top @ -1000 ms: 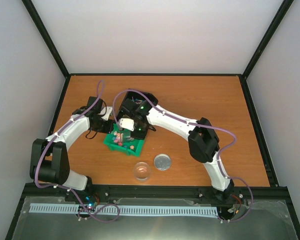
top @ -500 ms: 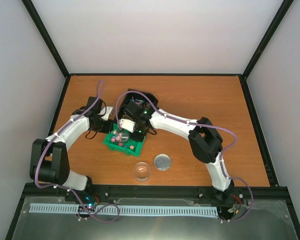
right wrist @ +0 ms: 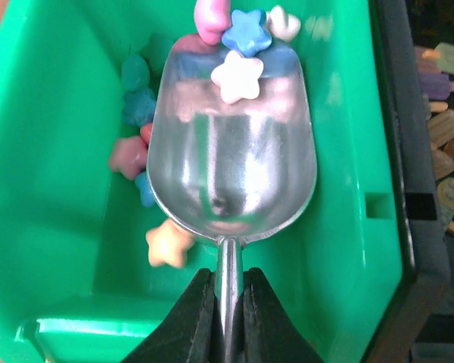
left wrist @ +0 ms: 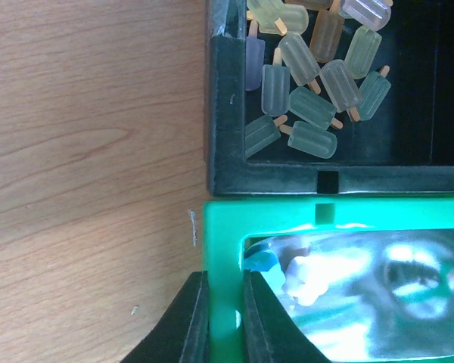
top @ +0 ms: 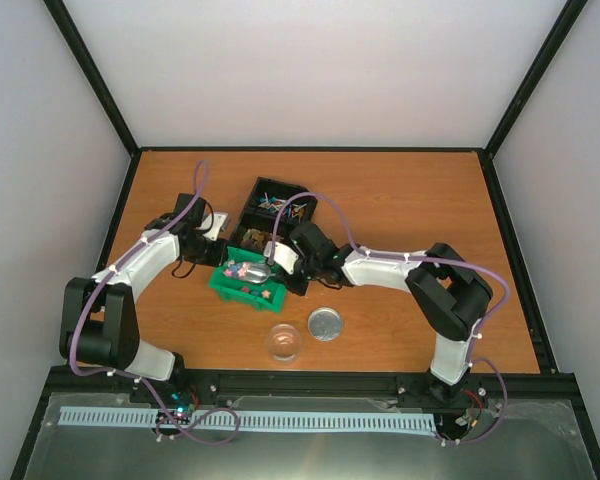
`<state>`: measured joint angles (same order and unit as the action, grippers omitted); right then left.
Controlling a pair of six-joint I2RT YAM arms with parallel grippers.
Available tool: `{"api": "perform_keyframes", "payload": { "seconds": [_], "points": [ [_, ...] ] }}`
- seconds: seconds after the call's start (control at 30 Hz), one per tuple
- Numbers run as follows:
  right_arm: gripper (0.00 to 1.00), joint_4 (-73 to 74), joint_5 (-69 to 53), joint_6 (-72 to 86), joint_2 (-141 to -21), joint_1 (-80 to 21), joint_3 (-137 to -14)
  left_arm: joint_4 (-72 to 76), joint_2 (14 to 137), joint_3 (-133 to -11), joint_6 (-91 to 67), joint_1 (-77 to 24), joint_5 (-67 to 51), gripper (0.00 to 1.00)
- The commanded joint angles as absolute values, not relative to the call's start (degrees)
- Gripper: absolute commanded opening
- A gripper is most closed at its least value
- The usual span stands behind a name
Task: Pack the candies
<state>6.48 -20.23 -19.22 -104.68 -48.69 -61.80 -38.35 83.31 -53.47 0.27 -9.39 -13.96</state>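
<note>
The candies, small stars in pink, blue, white and orange [right wrist: 169, 243], lie in a green bin [top: 223, 283]. My right gripper [right wrist: 227, 302] is shut on the handle of a silver scoop [right wrist: 231, 151]. The scoop's bowl lies in the bin, with a white star [right wrist: 237, 78] and a blue star [right wrist: 246, 32] at its front lip. My left gripper [left wrist: 225, 302] is shut on the bin's green wall [left wrist: 221, 227], one finger on each side. In the top view the right gripper [top: 280, 262] is at the bin's right and the left gripper [top: 218, 240] at its far left corner.
A black tray [top: 252, 195] touches the bin's far side; it holds ice-lolly-shaped pieces [left wrist: 310, 83] and a colourful tangle. A clear round jar [top: 284, 343] and a round silver lid [top: 325, 323] stand on the table near the front edge.
My right gripper has turned but hardly moved from its place at the bin. The scoop has tipped from upright to lying low in the bin among the stars. The left arm has not moved.
</note>
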Motion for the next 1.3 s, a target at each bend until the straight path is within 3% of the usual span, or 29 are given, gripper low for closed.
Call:
{"api": "perform_keyframes", "payload": {
  "seconds": [0.0, 0.67, 0.93, 1.03, 1.27],
  "points": [
    [0.03, -7.4, -23.0, -17.3, -102.5, -47.8, -58.6, -37.0, 84.3, -54.1, 0.6, -9.7, -14.9, 0.01],
    [0.03, -19.9, -31.6, -18.9, -102.8, -44.9, -50.9, -37.4, 84.3, -54.7, 0.7, -9.4, -14.3, 0.01],
    [0.03, -24.6, -35.1, -19.4, -101.4, -43.9, -46.1, -39.5, 84.7, -56.9, 1.5, -8.8, -15.5, 0.06],
    [0.03, -20.8, -35.4, -21.8, -99.3, -43.7, -46.8, -39.7, 84.2, -57.6, 2.0, -8.5, -15.6, 0.14],
    [0.03, -2.4, -37.4, -28.6, -92.3, -42.3, -50.7, -40.9, 82.0, -60.7, 3.4, -6.5, -20.2, 0.54]
  ]
}}
